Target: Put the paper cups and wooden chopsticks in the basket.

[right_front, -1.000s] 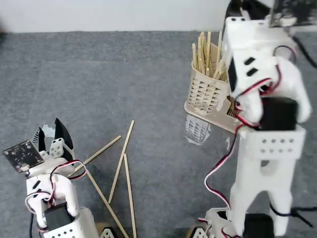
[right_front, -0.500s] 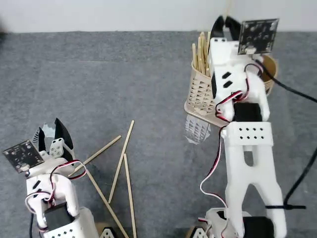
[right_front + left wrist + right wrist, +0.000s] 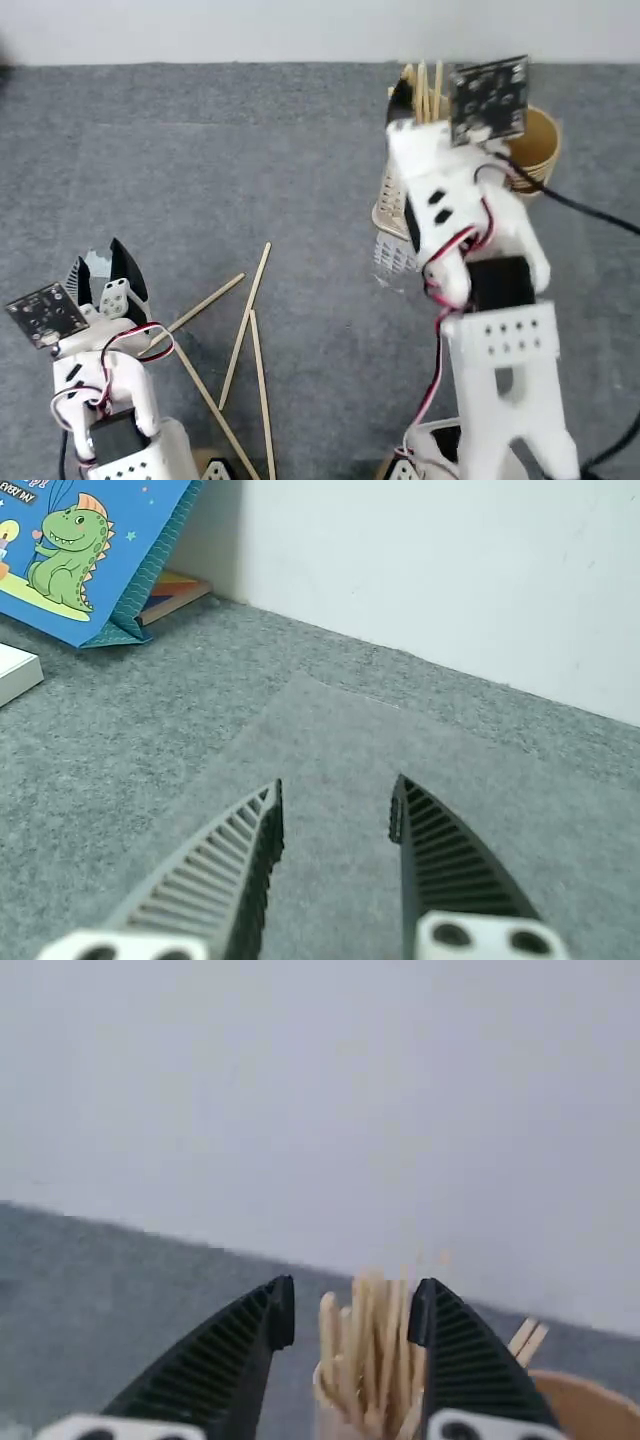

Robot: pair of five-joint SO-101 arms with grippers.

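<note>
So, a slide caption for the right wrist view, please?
Open right gripper framing upright wooden chopsticks, a paper cup beside them.

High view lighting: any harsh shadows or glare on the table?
High view: soft, even light; the loose chopsticks cast hardly any shadow, and a pale latticed patch lies on the mat by the basket. Left wrist view: the wall is bright, without glare.

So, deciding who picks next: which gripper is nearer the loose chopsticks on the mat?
Left. The left gripper is close by the loose chopsticks; the right gripper is far off, at the basket.
</note>
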